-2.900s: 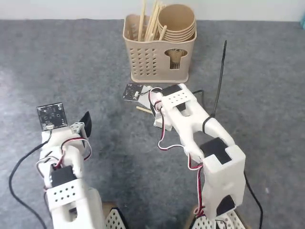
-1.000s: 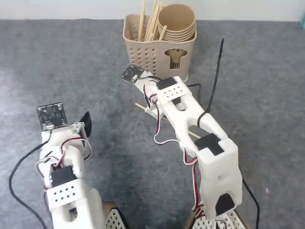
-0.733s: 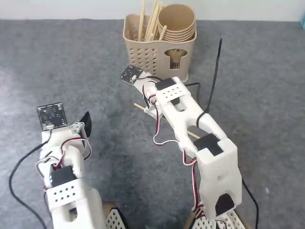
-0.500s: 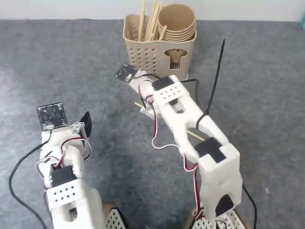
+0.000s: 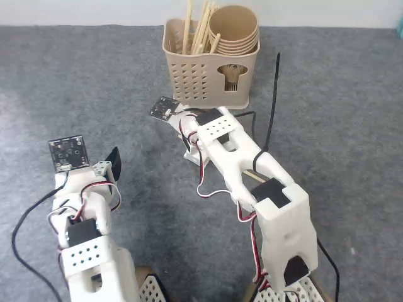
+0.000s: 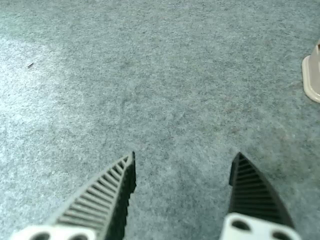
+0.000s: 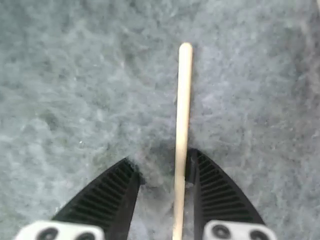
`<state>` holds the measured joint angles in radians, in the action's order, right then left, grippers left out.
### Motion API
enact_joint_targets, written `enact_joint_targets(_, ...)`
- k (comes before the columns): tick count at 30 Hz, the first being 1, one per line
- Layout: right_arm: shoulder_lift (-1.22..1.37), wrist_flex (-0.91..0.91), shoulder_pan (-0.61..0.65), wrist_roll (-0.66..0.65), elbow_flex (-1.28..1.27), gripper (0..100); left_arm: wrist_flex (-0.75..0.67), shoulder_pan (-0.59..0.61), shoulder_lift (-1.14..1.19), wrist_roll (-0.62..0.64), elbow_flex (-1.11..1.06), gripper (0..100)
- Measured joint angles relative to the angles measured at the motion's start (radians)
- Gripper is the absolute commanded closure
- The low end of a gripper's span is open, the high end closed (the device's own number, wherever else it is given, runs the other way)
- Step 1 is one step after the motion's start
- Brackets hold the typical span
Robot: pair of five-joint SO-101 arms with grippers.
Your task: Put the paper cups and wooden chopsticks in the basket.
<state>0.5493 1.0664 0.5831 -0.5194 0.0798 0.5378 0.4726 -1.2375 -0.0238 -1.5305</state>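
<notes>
While the left hand (image 6: 185, 156) hangs open as before, the right hand (image 7: 161, 159) has shifted leftward, open astride a chopstick (image 7: 183, 100).

Bright, even light with only faint soft shadows; a paler patch marks the carpet (image 5: 25, 104)

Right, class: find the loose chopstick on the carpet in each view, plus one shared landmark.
Right wrist view: the chopstick lies inside the open right pincer.
High view: a short piece pokes from under the right arm.
Left wrist view: open left pincer over carpet.
Shared landmark: the grey carpet.
</notes>
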Motion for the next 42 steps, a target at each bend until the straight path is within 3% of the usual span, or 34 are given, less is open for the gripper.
enact_joint_targets(5,0.008,-0.002,-0.003,-0.002,0.003,99.8,0.000,0.000,0.000,0.000,0.000,71)
enact_joint_targets(11,-0.063,0.029,-0.018,0.038,-0.002,99.1,0.000,0.000,0.000,0.000,0.000,71)
enact_joint_targets(21,-0.465,0.083,-0.018,0.064,-0.002,99.1,0.000,0.000,0.000,0.000,0.000,71)
enact_joint_targets(26,-0.655,-0.175,-0.051,0.127,-0.002,99.1,0.000,0.000,0.000,0.000,0.000,71)
enact_joint_targets(36,-0.744,-0.838,-0.153,0.486,-0.002,99.1,0.000,0.000,0.000,0.000,0.000,71)
enact_joint_targets(42,-0.669,-1.076,-0.157,0.520,-0.002,99.1,0.000,0.000,0.000,0.000,0.000,71)
